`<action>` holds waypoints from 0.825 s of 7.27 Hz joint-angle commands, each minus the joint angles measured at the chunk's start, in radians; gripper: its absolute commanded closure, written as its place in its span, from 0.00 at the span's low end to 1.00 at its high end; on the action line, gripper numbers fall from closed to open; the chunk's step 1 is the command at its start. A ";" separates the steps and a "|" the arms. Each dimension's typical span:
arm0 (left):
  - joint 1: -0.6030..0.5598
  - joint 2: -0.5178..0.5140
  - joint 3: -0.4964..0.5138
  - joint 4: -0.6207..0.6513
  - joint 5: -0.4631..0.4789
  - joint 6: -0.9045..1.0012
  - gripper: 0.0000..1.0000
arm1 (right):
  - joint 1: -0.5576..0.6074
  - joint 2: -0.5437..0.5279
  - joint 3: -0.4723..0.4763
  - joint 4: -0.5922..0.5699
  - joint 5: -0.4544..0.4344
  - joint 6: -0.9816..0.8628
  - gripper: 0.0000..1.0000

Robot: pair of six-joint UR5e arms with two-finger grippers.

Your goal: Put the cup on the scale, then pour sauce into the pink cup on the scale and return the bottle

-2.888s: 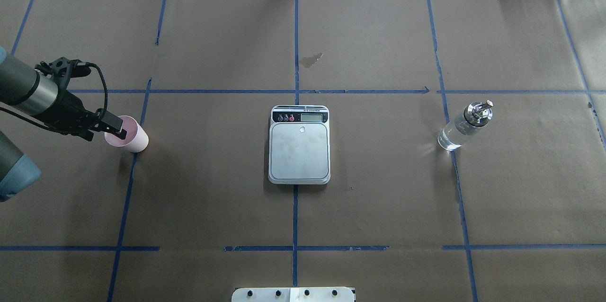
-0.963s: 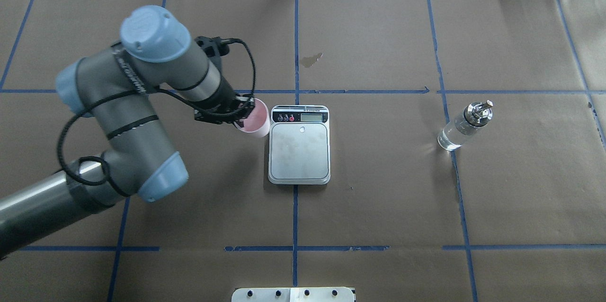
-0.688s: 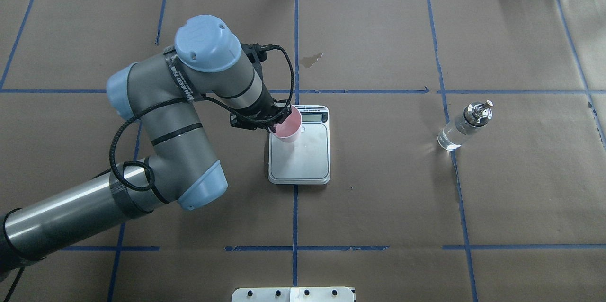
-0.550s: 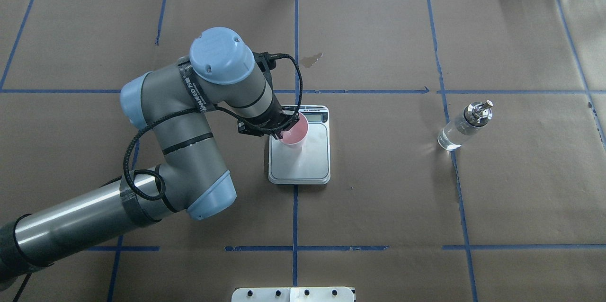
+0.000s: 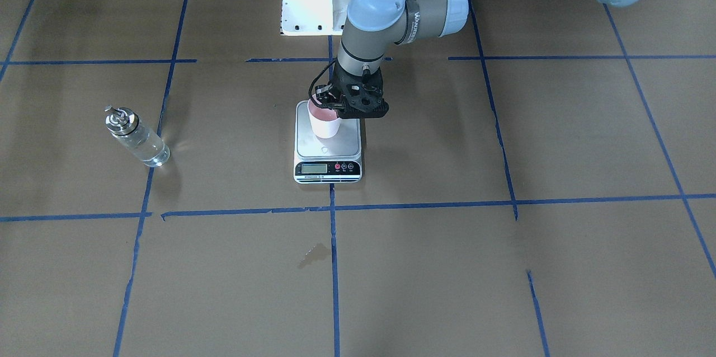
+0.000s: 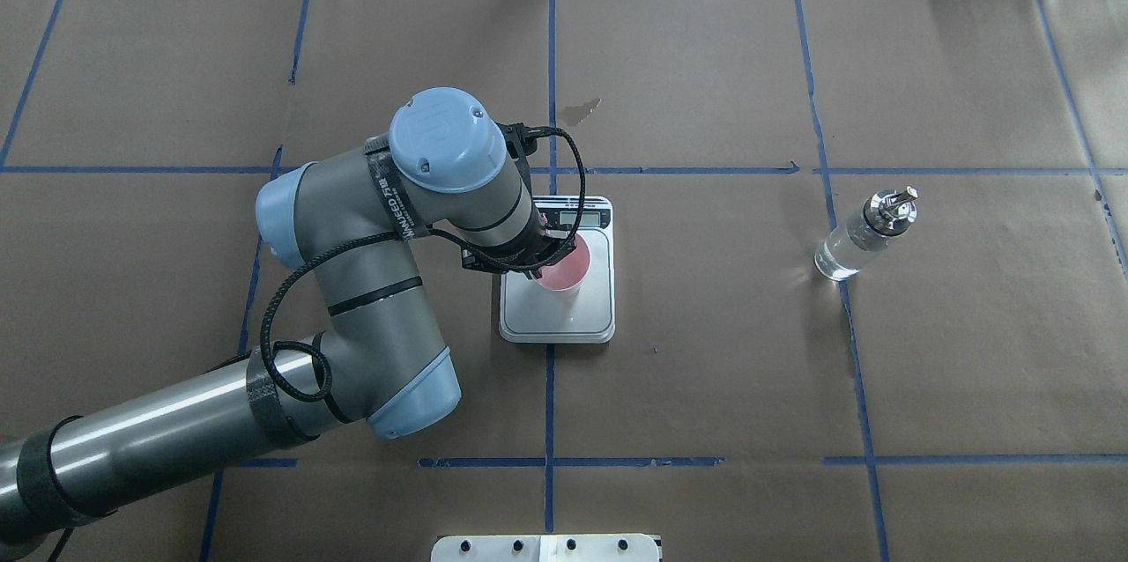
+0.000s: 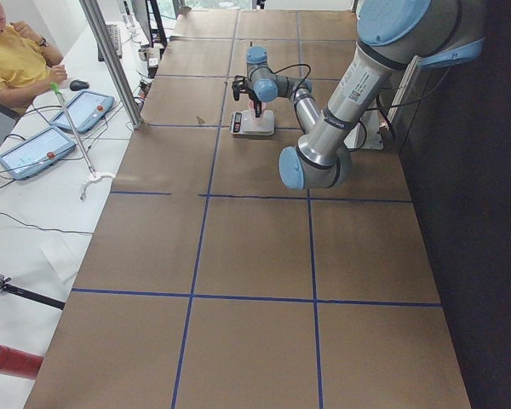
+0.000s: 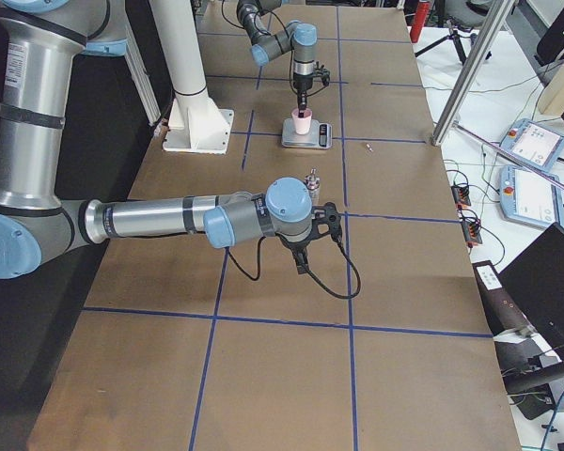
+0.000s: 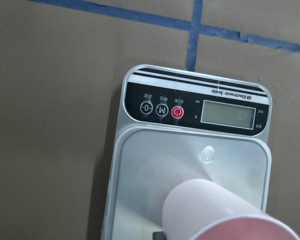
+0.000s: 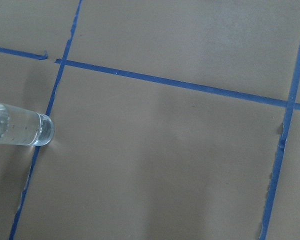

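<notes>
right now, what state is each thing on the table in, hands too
cup: upright, empty, over the scale platform, gripped at its rim
scale: flat on the table, no readable digits on its display
bottle: upright, untouched, apart from the scale
left hand: shut on the cup
right hand: near the bottle, open or shut cannot be told

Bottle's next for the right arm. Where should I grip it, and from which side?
Take the bottle by its clear glass body, below the collar, coming in level from the side. It stands upright, and the spout on top is thin.
</notes>
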 commanded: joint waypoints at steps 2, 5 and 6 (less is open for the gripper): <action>0.000 0.000 -0.024 0.003 0.000 0.007 0.36 | -0.002 0.001 0.000 -0.001 0.000 0.000 0.00; -0.044 0.061 -0.195 0.011 -0.007 0.011 0.35 | -0.038 0.011 0.005 0.000 -0.027 0.015 0.06; -0.055 0.072 -0.205 0.011 -0.009 0.011 0.35 | -0.082 0.011 0.024 0.031 -0.113 0.062 0.06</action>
